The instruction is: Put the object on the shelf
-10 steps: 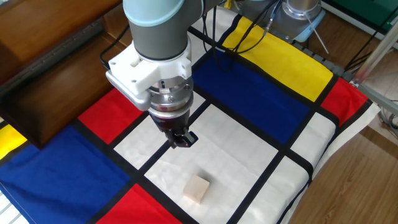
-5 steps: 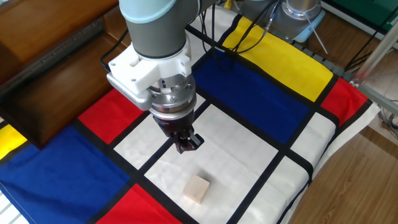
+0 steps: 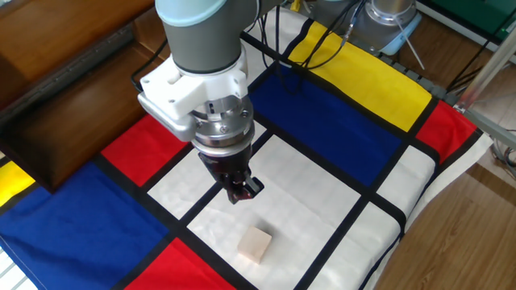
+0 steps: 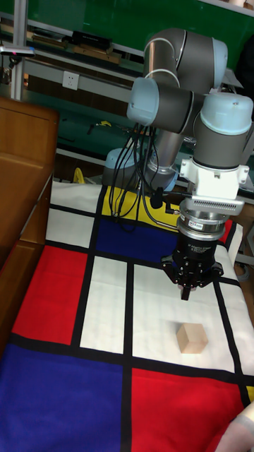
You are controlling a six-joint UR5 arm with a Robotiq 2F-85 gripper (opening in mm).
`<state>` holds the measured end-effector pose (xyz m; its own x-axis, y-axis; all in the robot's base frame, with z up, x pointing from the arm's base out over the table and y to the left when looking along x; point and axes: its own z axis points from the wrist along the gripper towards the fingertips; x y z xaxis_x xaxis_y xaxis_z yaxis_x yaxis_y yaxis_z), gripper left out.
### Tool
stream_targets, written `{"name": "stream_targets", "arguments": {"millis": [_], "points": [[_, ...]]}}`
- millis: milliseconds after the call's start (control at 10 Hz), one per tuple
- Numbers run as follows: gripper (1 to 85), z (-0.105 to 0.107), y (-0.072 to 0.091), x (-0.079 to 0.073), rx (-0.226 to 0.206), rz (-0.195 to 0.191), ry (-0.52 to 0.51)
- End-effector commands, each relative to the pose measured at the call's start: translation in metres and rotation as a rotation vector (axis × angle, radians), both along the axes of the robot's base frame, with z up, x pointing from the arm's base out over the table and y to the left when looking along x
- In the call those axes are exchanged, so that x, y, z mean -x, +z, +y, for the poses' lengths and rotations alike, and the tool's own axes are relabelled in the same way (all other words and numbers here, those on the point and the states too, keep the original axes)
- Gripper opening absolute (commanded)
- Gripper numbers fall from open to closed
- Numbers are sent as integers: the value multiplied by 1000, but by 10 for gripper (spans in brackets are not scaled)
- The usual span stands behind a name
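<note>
Even, bright overhead light fills the fixed view; the gripper casts only a faint soft shadow on the white cloth panel below it. The tall fixed view is dimmer and grainier, its background behind the arm dark.

The UR5 arm reaches down with its wrist near vertical, the black pincer pointing straight down, its two fingers pressed together at the tips and holding nothing.
</note>
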<state>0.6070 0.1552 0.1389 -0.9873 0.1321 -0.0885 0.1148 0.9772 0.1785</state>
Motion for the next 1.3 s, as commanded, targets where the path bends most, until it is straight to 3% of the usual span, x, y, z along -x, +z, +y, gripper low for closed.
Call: {"name": "stream_targets", "arguments": {"millis": [0,200,400,600,700,1000,1200], "points": [[93,0,3,-13,-7,-49,-12],[170,9,0,-15,-11,-27,-13],[207,28,-6,-41,-1,-29,1],[273,55,-13,-66,-26,-33,12],[290,61,-19,-76,-9,-38,47],[427,67,-43,-87,-14,-40,136],[453,69,-48,-87,-21,-45,143]]}}
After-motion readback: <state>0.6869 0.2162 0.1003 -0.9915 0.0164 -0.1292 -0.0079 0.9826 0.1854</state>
